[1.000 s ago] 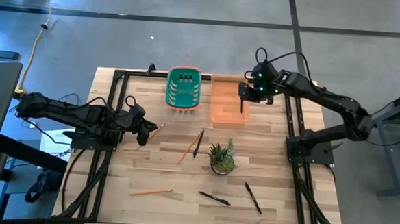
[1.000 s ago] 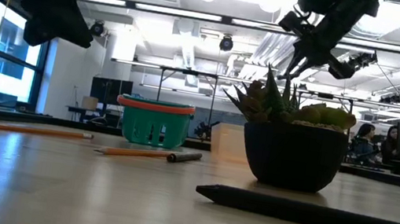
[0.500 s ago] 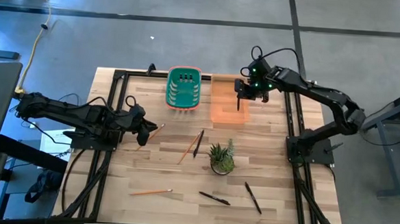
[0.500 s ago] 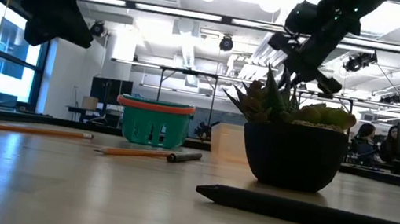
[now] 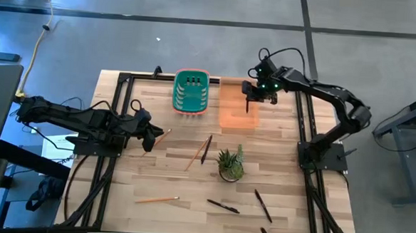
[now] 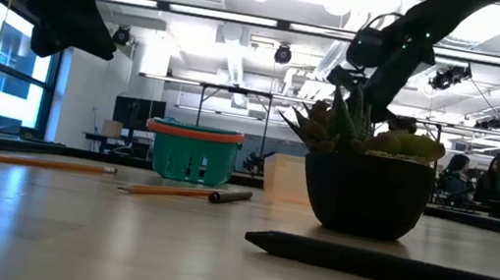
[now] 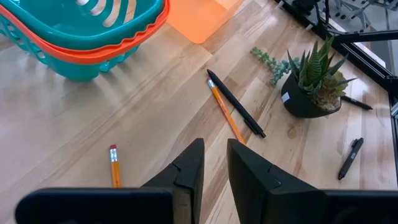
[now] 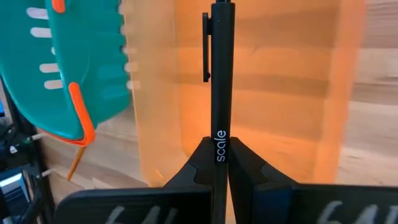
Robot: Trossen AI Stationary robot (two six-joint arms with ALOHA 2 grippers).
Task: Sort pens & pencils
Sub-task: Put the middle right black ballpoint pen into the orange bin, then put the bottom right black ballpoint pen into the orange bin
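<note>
Right gripper (image 8: 219,167) is seen clamped on a black pen (image 8: 219,81), held over the orange tray (image 5: 235,104) beside the teal basket (image 5: 191,91). For a clean drop, the pen should be lowered well inside the tray's walls before release. Left gripper (image 7: 214,163), slightly parted and empty, is kept near a pencil (image 7: 114,165) on the desk (image 5: 176,179). Other pens and pencils are left around the plant (image 5: 230,164).

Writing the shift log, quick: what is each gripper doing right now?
Left gripper: slightly open, empty, beside a pencil.
Right gripper: shut on a black pen, over the orange tray.
</note>
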